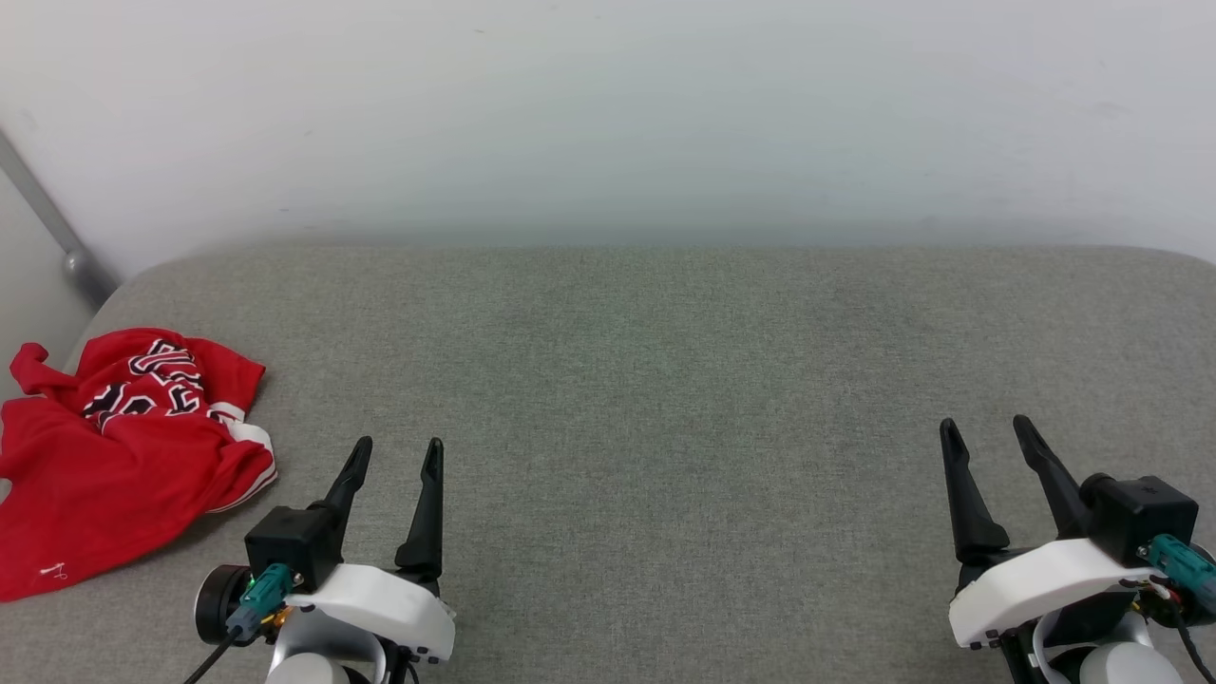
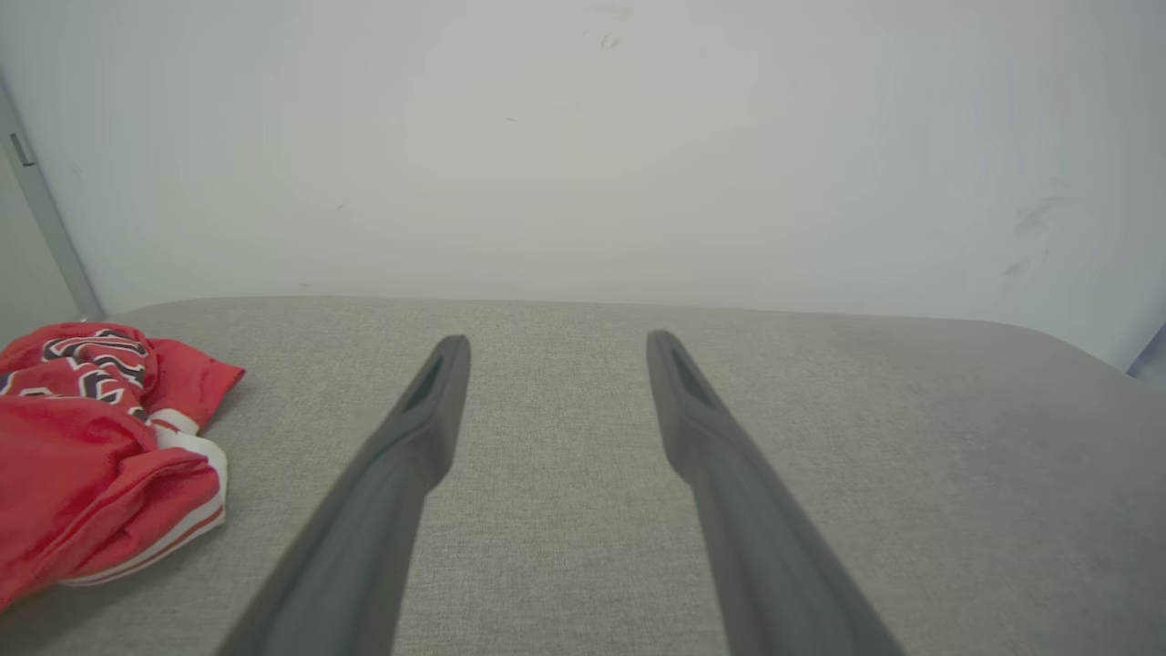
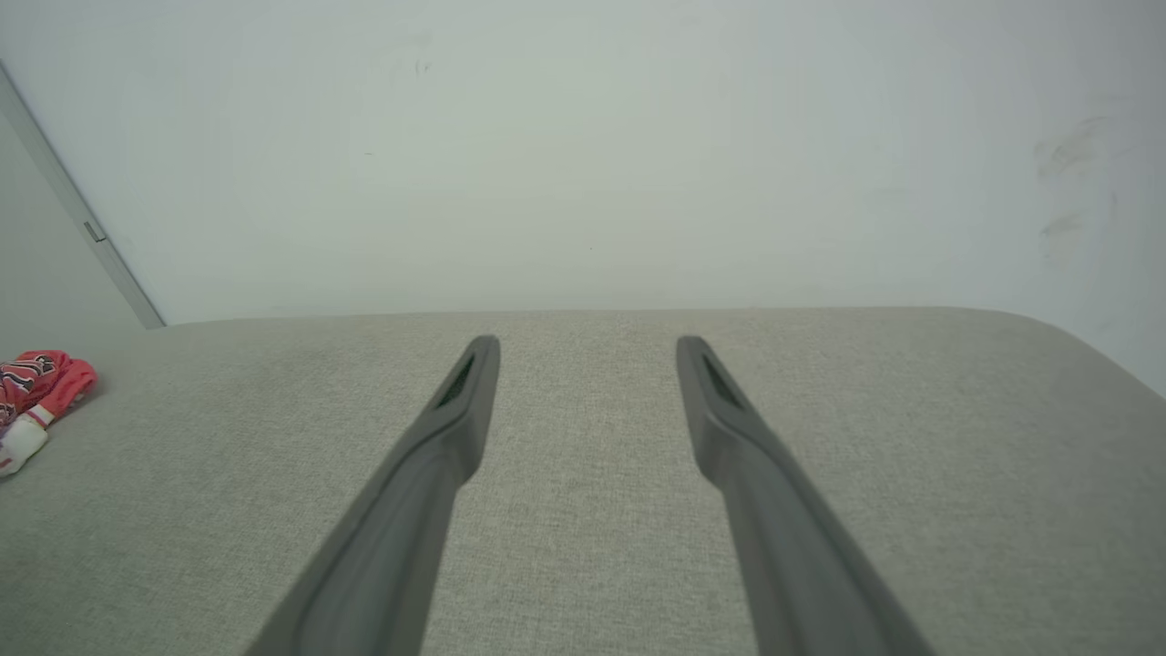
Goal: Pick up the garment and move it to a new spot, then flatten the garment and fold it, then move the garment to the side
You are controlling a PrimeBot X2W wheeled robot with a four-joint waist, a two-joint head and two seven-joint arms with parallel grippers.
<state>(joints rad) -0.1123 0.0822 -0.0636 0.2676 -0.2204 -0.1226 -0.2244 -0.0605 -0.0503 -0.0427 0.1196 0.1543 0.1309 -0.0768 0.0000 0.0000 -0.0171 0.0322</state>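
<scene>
The garment (image 1: 123,456) lies crumpled at the left edge of the grey padded surface: red cloth, black white-outlined lettering on top, a white striped sleeve edge at its right. It appears at the left of the left wrist view as the garment (image 2: 91,456), and small and far left in the right wrist view as the garment (image 3: 36,392). My left gripper (image 1: 397,446) stands open just right of it, apart from the cloth, nothing between its fingers (image 2: 437,401). My right gripper (image 1: 988,426) is open over bare fabric at the lower right, its fingers (image 3: 465,401) empty.
The grey fabric surface (image 1: 665,399) spreads wide between and beyond both grippers, ending at a pale wall (image 1: 608,114). A grey bar (image 1: 57,228) slants down the wall at the far left, close to the garment.
</scene>
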